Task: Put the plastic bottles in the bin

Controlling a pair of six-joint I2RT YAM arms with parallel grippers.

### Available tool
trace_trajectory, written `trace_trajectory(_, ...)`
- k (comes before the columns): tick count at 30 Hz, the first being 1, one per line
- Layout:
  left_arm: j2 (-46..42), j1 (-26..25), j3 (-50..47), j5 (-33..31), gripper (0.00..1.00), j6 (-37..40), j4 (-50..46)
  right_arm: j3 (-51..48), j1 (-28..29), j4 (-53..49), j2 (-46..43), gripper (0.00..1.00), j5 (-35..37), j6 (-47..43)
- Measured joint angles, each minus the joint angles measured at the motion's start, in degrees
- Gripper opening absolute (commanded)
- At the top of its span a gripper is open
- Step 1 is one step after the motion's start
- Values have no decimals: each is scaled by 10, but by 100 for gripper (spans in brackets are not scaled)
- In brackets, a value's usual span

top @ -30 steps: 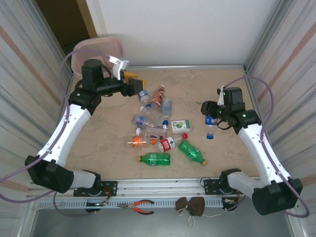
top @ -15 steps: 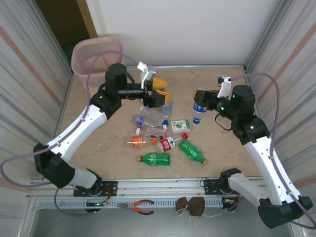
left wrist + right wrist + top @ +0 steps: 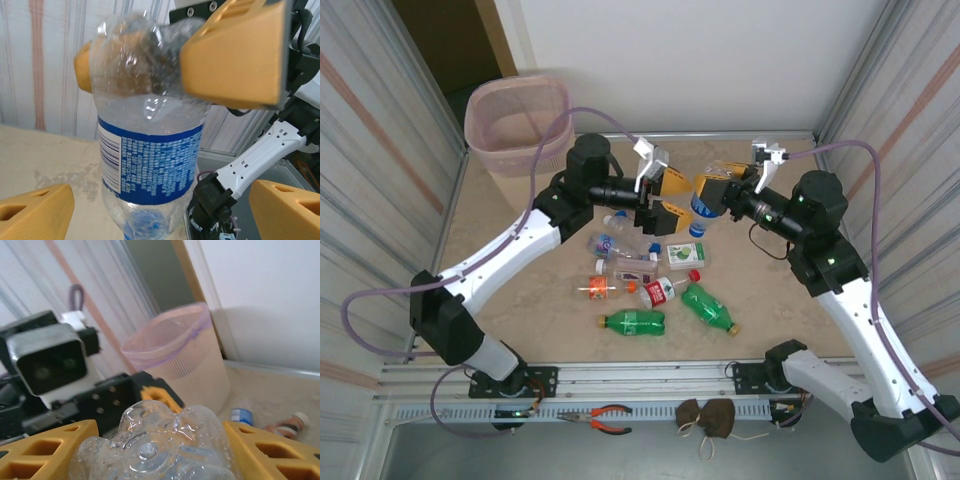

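While a good many plastic bottles (image 3: 632,322) lie loose on the desk (image 3: 520,290) nearest us, we judge most of the task undone; mid-desk our right claw (image 3: 708,195) clamps a blue-labelled bottle (image 3: 699,205), our left claw (image 3: 666,197) gapes wide just in front of it without touching, and the bin (image 3: 516,110) stands beyond the far left corner

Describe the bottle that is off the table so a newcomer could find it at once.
Start at the beige table and look above its far middle, where the two arms meet. There the right end effector grips a clear bottle with a blue label. Unlike the bottles lying on the table, it hangs in the air.
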Motion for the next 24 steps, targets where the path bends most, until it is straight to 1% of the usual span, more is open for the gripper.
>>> trace_trajectory(4, 13, -12, 17, 1, 90, 17, -9, 10, 12, 11, 0, 51, -5, 0)
trace_trajectory(8, 24, -23, 28, 2, 87, 35, -19, 16, 21, 15, 0, 51, -6, 0)
trace_trajectory(21, 29, -36, 29, 3, 72, 74, -44, 25, 36, 15, 1, 50, 2, 0)
trace_trajectory(24, 29, -37, 29, 3, 67, 79, -47, 25, 38, 15, 1, 49, 3, 0)
